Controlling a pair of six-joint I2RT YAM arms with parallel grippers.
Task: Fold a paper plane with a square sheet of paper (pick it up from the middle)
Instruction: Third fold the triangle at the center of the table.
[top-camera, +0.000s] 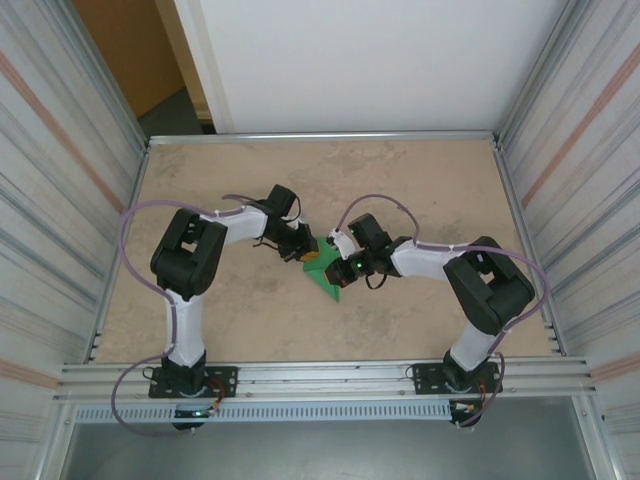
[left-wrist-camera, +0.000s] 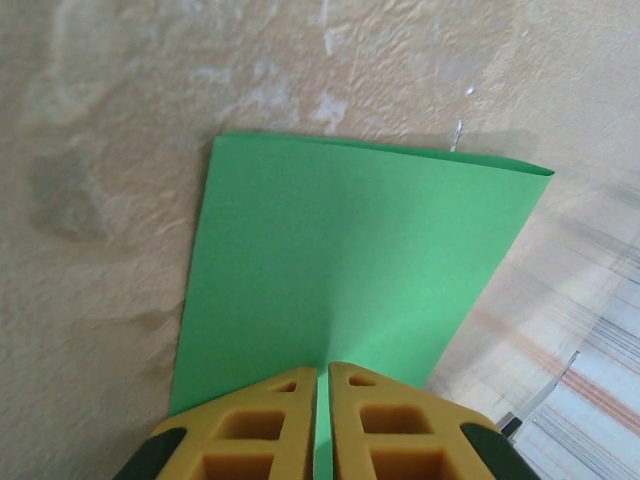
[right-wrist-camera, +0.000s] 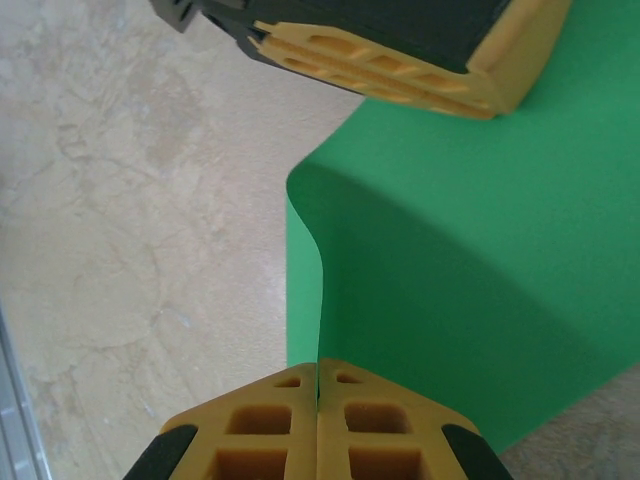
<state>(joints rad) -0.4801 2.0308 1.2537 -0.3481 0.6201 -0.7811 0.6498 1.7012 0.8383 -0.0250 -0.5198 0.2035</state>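
Near the middle of the tabletop (top-camera: 420, 190): the square sheet of paper (top-camera: 325, 278) is between the two grippers, a small green shape whose point is turned toward the arm bases.
Colour: plain bright green with no print; the surface is matte and even.
Shape, left wrist view: the paper (left-wrist-camera: 350, 290) is a flat panel that becomes wider away from the camera. Its far edge is straight, and at the right corner two layers show, so it is folded there.
Shape, right wrist view: the paper (right-wrist-camera: 480, 280) is not flat. It bends in a soft curve with a rounded corner, and the lower part is in shadow.
Left gripper (top-camera: 308, 255): closed on the paper. In its own camera the yellow fingers (left-wrist-camera: 250, 420) stand almost together, and a thin green strip shows in the gap between them.
Right gripper (top-camera: 340, 268): closed, the tips (right-wrist-camera: 318, 365) pressed together, and the upright edge of the paper runs down into their seam.
Neighbours: the left gripper (right-wrist-camera: 400, 60) is at the top of the right wrist view, just beside the far side of the paper.
Tabletop surface: beige and mottled.
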